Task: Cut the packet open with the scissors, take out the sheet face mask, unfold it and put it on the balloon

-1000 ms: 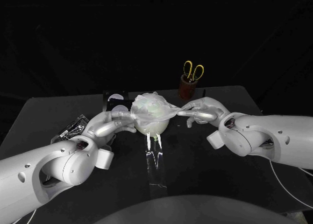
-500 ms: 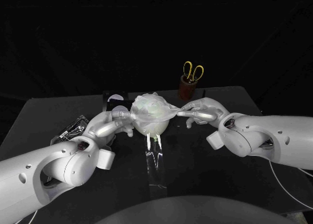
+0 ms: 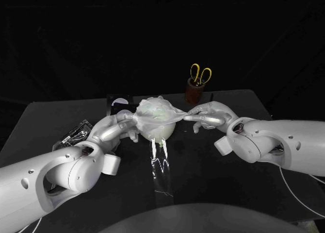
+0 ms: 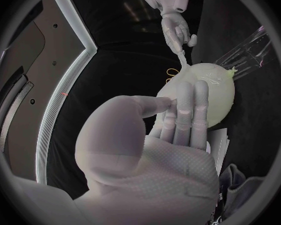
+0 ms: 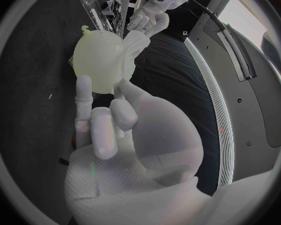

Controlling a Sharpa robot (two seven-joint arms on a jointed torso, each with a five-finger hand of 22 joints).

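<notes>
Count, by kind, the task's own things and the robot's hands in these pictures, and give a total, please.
balloon: 1
sheet face mask: 1
scissors: 1
packet: 1
hands: 2, the left hand and the right hand
total: 6

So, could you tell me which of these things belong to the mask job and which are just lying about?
Job: mask, held by left hand and right hand; balloon; scissors; packet.
Lying about: holder; dark box.
</notes>
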